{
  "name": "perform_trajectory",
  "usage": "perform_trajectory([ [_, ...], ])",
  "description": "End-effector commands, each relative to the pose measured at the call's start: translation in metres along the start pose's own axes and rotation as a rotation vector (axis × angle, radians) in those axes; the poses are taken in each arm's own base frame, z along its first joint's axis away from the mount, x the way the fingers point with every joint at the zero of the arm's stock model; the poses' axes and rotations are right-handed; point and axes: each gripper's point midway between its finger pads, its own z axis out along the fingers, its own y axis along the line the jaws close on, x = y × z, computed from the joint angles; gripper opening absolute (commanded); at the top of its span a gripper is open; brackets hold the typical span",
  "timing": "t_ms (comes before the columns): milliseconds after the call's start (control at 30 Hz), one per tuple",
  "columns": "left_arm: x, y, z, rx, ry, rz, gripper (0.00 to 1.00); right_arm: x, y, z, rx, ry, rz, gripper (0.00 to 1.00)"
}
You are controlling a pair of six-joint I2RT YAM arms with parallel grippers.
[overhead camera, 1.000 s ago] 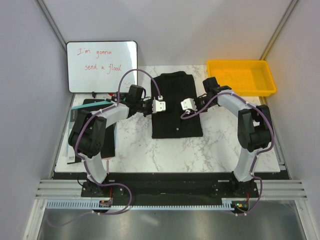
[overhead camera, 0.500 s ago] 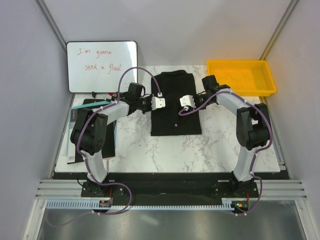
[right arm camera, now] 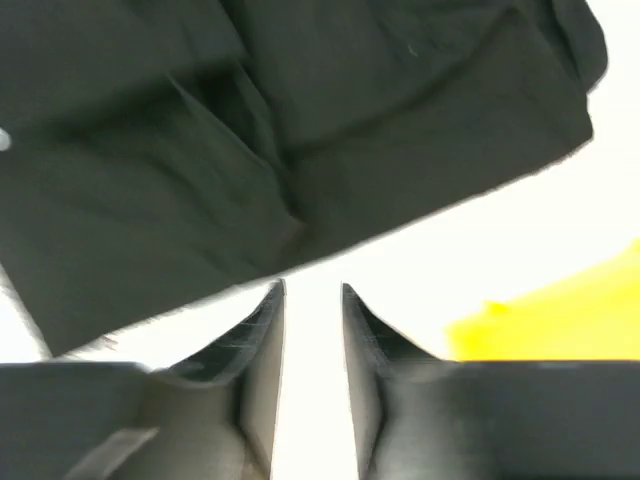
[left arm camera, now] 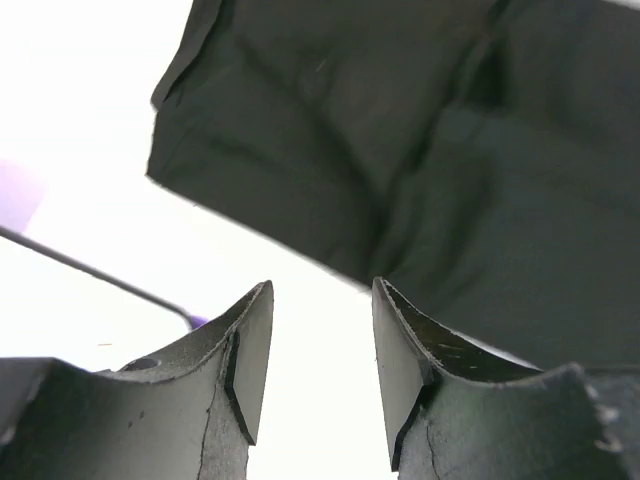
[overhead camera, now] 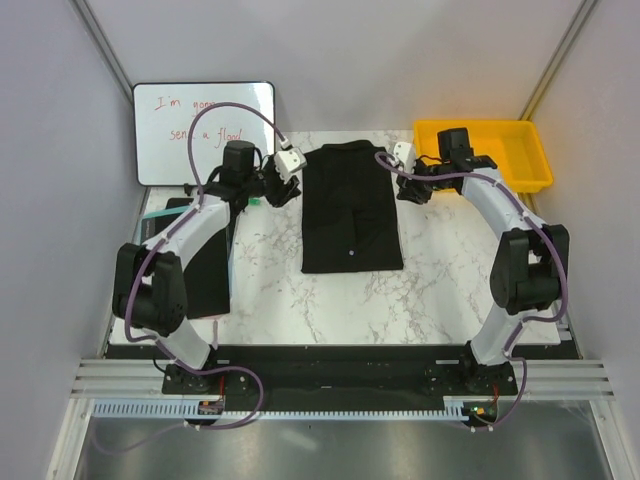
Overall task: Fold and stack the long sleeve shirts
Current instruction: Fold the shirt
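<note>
**Top view.** One black shirt point(overhead camera: 352, 215) lies folded into a flat rectangle at the middle of the marble table point(overhead camera: 440, 290). Its long axis runs near to far. The collar point(overhead camera: 350, 150) is at the far end and the straight folded edge at the near end. A small pale button point(overhead camera: 357, 252) shows near that near edge.

The left gripper point(overhead camera: 292, 165) hangs just beside the shirt's far-left corner. The right gripper point(overhead camera: 400, 156) hangs just beside its far-right corner. The two arms curve in toward the shirt from either side.

A yellow tray point(overhead camera: 530, 165) sits at the far right of the table and a whiteboard point(overhead camera: 160, 150) with red writing stands at the far left. A flat black board point(overhead camera: 200, 270) lies at the left, under the left arm.

**Left wrist view.** The left gripper point(left arm camera: 320, 300) has its jaws clearly parted with nothing between them. They are over bare table, just short of the shirt's point(left arm camera: 400, 150) slanting edge, and one corner of the cloth shows at upper left.

**Right wrist view.** The right gripper point(right arm camera: 313, 295) has its jaws apart by a narrow gap and holds nothing. The shirt point(right arm camera: 250, 150) fills the upper part of the view, blurred, with creases across it. A patch of the tray point(right arm camera: 560, 320) shows at the right.
</note>
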Motion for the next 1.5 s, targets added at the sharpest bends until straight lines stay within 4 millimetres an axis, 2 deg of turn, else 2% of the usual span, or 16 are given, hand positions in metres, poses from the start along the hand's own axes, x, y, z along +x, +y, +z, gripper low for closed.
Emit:
perform_trajectory([
  [0, -0.010, -0.045, -0.014, 0.109, -0.023, -0.286, 0.51, -0.045, 0.053, 0.006, -0.174, -0.130, 0.360, 0.26],
  [167, 0.005, -0.062, -0.005, 0.144, 0.010, -0.452, 0.50, -0.059, 0.074, 0.052, -0.233, -0.155, 0.565, 0.23],
  [233, 0.005, -0.064, -0.004, 0.141, 0.008, -0.479, 0.50, -0.057, 0.076, 0.066, -0.239, -0.152, 0.613, 0.21],
  [267, 0.005, -0.065, -0.003, 0.145, 0.009, -0.488, 0.50, -0.050, 0.079, 0.079, -0.248, -0.136, 0.636, 0.22],
  [367, 0.005, -0.062, 0.000, 0.141, 0.009, -0.490, 0.50, -0.036, 0.084, 0.099, -0.257, -0.105, 0.696, 0.21],
  [500, 0.005, -0.061, 0.003, 0.147, 0.009, -0.491, 0.49, -0.027, 0.085, 0.117, -0.253, -0.087, 0.721, 0.22],
  [567, 0.006, -0.063, 0.004, 0.157, 0.011, -0.493, 0.50, -0.031, 0.079, 0.124, -0.239, -0.112, 0.725, 0.22],
  [733, 0.011, -0.064, 0.007, 0.161, 0.021, -0.489, 0.49, -0.039, 0.061, 0.132, -0.188, -0.155, 0.768, 0.24],
  [900, 0.019, -0.065, 0.012, 0.167, 0.049, -0.508, 0.49, -0.037, 0.048, 0.144, -0.149, -0.174, 0.812, 0.24],
  [1067, 0.030, -0.066, 0.030, 0.196, 0.122, -0.591, 0.48, -0.006, 0.050, 0.160, -0.104, -0.088, 0.875, 0.25],
  [1167, 0.032, -0.071, 0.045, 0.223, 0.145, -0.674, 0.48, -0.002, 0.048, 0.165, -0.113, -0.087, 0.881, 0.25],
  [1267, 0.029, -0.078, 0.056, 0.258, 0.160, -0.761, 0.48, -0.018, 0.044, 0.159, -0.156, -0.135, 0.882, 0.27],
  [1367, 0.044, -0.084, 0.071, 0.260, 0.225, -0.869, 0.48, -0.038, 0.039, 0.144, -0.173, -0.181, 0.883, 0.30],
  [1400, 0.058, -0.087, 0.077, 0.257, 0.262, -0.899, 0.48, -0.039, 0.039, 0.139, -0.171, -0.187, 0.883, 0.32],
  [1433, 0.067, -0.086, 0.079, 0.237, 0.292, -0.909, 0.48, -0.047, 0.031, 0.126, -0.154, -0.210, 0.873, 0.34],
  [1467, 0.067, -0.082, 0.081, 0.232, 0.293, -0.906, 0.48, -0.048, 0.029, 0.120, -0.148, -0.216, 0.871, 0.35],
])
